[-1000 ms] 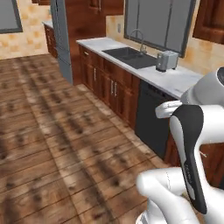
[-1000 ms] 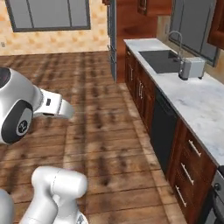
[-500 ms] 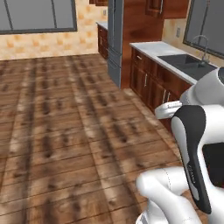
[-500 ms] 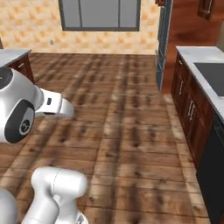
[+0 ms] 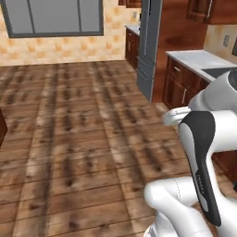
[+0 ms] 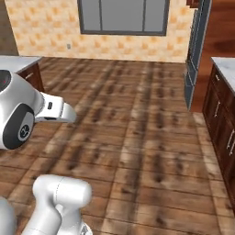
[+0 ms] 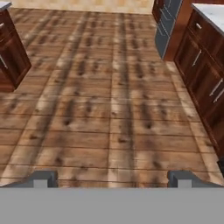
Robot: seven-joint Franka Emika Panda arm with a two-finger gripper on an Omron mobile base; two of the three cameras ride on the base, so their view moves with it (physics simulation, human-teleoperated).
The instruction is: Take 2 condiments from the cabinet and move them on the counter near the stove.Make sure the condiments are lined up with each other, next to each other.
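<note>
My gripper (image 7: 113,179) is open, its two dark fingertips (image 7: 43,178) standing far apart with nothing between them, and it points down at bare wooden floor. The condiments and the stove are out of view. A stretch of the white-grey counter (image 5: 199,58) runs along the right, and shows too in the right base view (image 6: 225,66) and in the hand view (image 7: 210,11). A reddish-brown wall cabinet (image 5: 217,11) with a thin silver handle hangs above it, shut. My white arm rises in the foreground of both base views.
A tall grey fridge (image 5: 150,46) stands at the counter's far end. Dark wood base cabinets (image 7: 205,74) line the right side. Another dark cabinet (image 7: 11,57) with a pale top (image 6: 18,62) stands on the left. A window (image 6: 121,16) is in the far wall. Wide plank floor lies between.
The whole picture has swung: the base has turned, so the sink, toaster and long counter slid off to the right and the window and fridge shifted right too. The gripper stays open.
</note>
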